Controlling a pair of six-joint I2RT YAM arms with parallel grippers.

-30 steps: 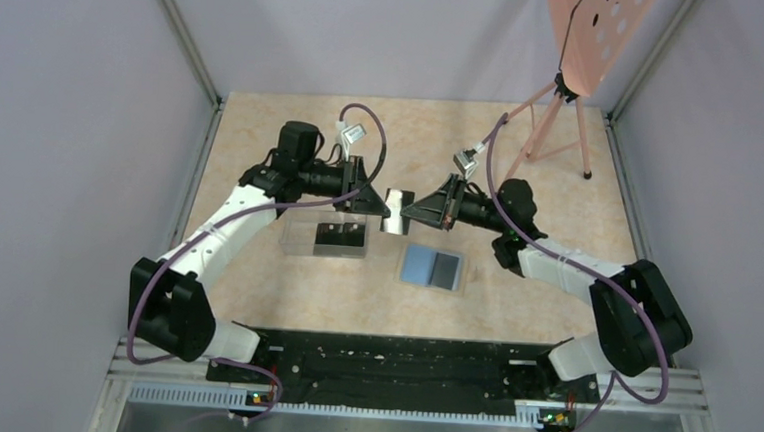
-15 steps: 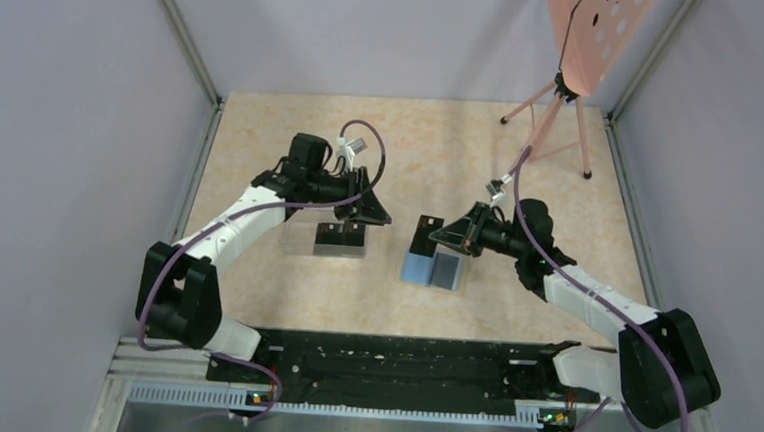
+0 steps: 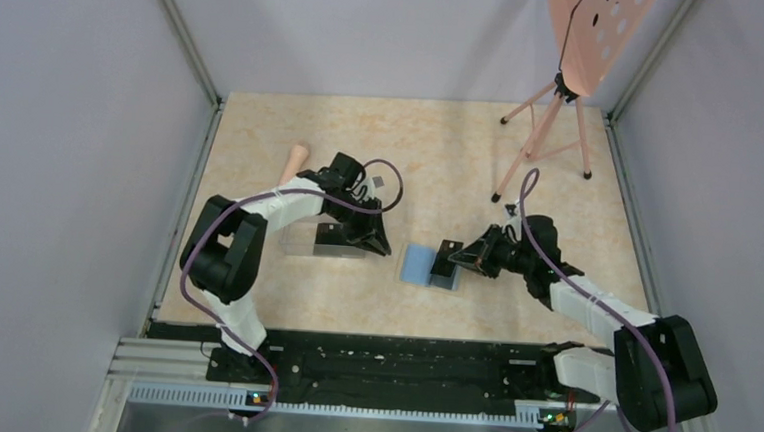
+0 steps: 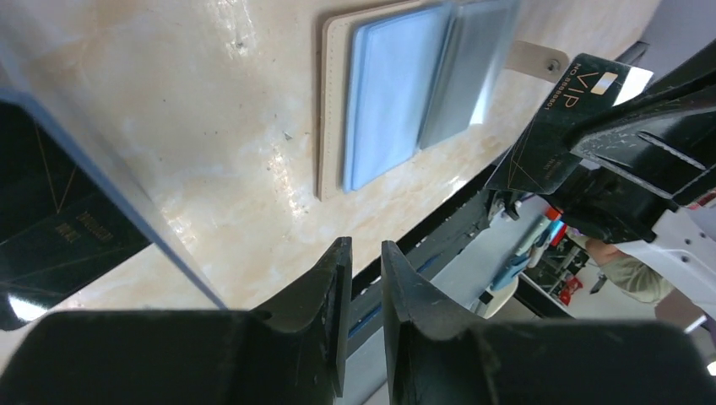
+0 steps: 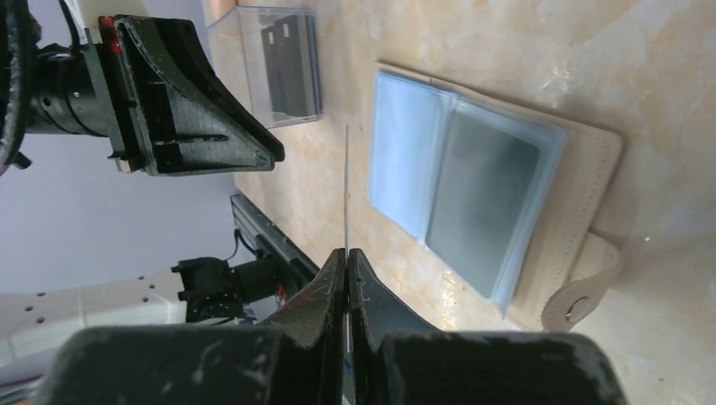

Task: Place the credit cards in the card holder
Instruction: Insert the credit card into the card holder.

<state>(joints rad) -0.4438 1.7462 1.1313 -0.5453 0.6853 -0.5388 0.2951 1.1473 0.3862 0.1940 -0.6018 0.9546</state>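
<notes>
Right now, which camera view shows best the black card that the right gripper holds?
The left wrist view: the credit card faces that camera, its VIP print readable. The right wrist view shows it only edge-on, a thin line above the right gripper. The top view shows a small dark shape at the card holder.

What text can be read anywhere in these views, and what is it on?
"VIP": on the black card in the right gripper.
"NO" with a digit string beside it, same card: the digits are too small to read.
Gold lettering on the second card in the clear box: blurred, unreadable.
Nothing else is legible.
</notes>
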